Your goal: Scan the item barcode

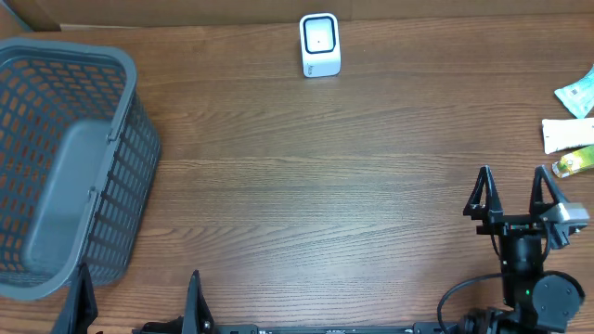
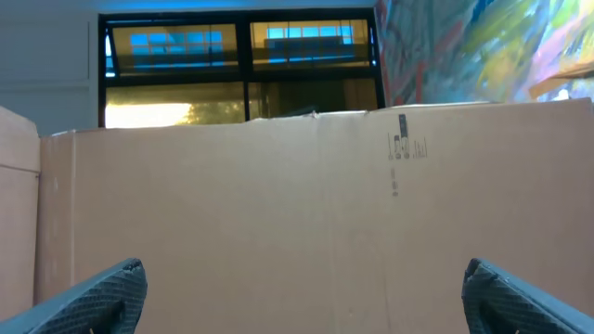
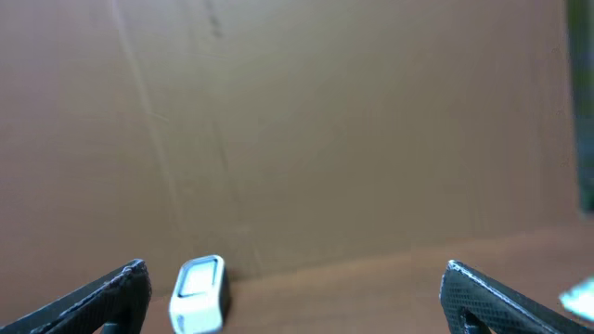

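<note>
Item packets: three, teal, white and green-yellow, clustered at the tabletop edge, ahead and to the right of the right jaws, the green-yellow one nearest, not touching them. Right jaws: spread wide, holding nothing. Left jaws: equally wide, empty. Grey basket: ahead and left of the left jaws. White scanner: upright, well ahead, between the two pairs of jaws.

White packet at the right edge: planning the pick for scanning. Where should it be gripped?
Probably take the white packet across its narrow width, from above: it lies flat, long side running left-right. The open right gripper is nearest.
</note>
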### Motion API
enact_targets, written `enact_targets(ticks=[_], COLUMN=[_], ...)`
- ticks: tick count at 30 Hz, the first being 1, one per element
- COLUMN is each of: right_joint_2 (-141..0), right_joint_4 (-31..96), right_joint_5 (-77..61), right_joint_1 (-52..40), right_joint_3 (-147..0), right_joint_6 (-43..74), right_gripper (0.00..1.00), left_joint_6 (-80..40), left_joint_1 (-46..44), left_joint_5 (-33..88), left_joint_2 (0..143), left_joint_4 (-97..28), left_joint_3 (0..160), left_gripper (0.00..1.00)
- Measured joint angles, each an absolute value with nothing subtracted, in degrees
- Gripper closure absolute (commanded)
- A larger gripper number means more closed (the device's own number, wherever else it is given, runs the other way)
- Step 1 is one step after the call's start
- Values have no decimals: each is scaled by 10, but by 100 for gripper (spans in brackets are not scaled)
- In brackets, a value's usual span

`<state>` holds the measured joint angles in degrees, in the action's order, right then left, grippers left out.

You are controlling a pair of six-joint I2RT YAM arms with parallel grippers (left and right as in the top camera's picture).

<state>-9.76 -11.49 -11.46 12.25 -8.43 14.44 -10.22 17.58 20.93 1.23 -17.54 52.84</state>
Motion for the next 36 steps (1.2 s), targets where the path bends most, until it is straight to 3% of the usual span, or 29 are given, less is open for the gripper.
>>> enact_targets(ticks=[23,36], right_joint_2=[-105,-106], right_joint_4=[43,43], right_joint_5=[-85,-85], right_joint_1=[122,123], right_joint_3=[-11,-11], right_joint_6=[219,229], right_gripper=[0,0], left_joint_6=[-102,-122], left_joint_1=[166,166], left_joint_5=[200,196], left_joint_2=[12,12], left_joint_4=[-189,-305], left_joint_3=[518,472], left_gripper=[0,0])
